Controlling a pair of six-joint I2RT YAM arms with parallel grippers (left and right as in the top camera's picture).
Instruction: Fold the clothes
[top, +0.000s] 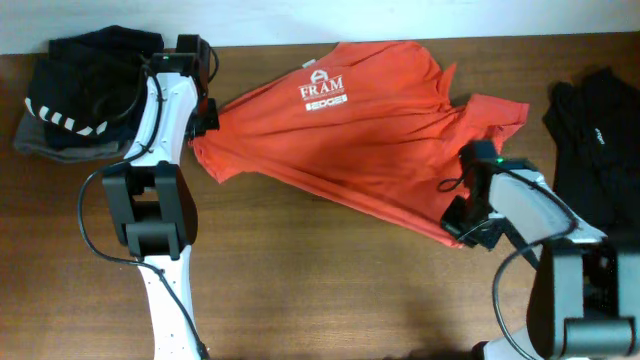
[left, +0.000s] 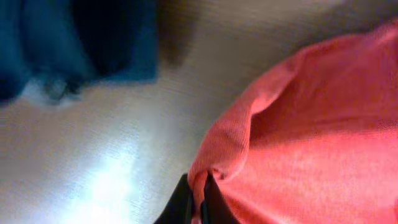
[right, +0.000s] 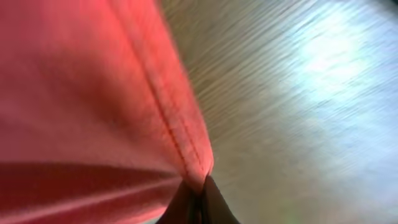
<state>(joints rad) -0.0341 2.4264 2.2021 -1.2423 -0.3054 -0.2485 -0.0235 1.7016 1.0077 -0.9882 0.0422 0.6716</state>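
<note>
Slippage first: pinching only thin edges, risking cloth pulling free if drawing apart too hard. Also risking dragging the shirt (top: 370, 130) into the dark pile (top: 80, 90) sitting near the left claw (top: 207, 112). Lying spread and rumpled across the table (top: 300, 290), logo up, stretching between both claws. Gripping the shirt's left tip with the left claw closed tight; gripping the stitched hem at the lower right corner with the right claw (top: 462, 222), likewise closed tight on cloth.
</note>
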